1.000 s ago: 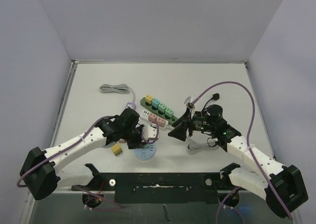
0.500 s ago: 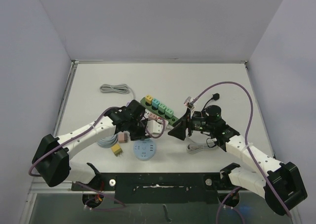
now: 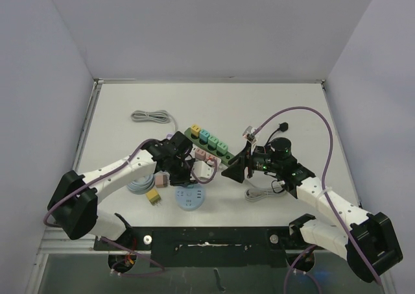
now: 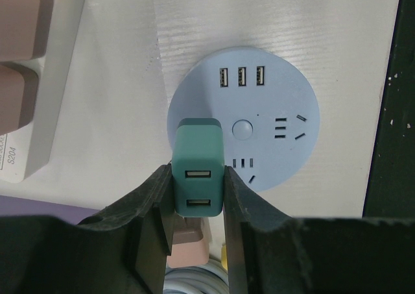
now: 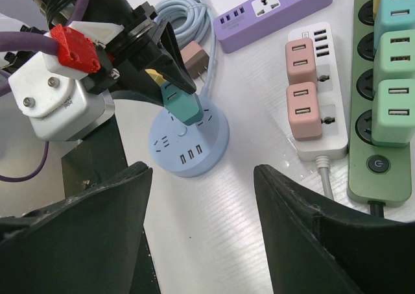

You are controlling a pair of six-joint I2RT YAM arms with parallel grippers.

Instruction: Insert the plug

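Observation:
My left gripper [image 3: 179, 171] is shut on a teal two-port USB plug [image 4: 198, 167], held by its sides between the fingers [image 4: 150, 209]. The plug hangs over the far part of a round blue socket hub [image 4: 272, 132] that lies flat on the table. Its prongs are hidden. In the right wrist view the teal plug [image 5: 180, 104] is tilted, low over the hub [image 5: 198, 148]. The hub also shows in the top view [image 3: 190, 197]. My right gripper [image 3: 235, 169] is open and empty, to the right of the hub, with its fingers [image 5: 97, 229] spread wide.
A white strip [image 5: 324, 86] with two pink plugs, a green strip [image 5: 363, 99] with coloured plugs and a purple strip [image 5: 272, 8] lie beyond the hub. A yellow plug [image 3: 154, 196], a pink plug [image 3: 160, 179], a blue cable coil [image 3: 138, 184] and a grey cable [image 3: 150, 116] lie left.
My left gripper has moved away from the table's front edge with the teal plug, uncovering the blue hub in the top view. The right arm has barely moved.

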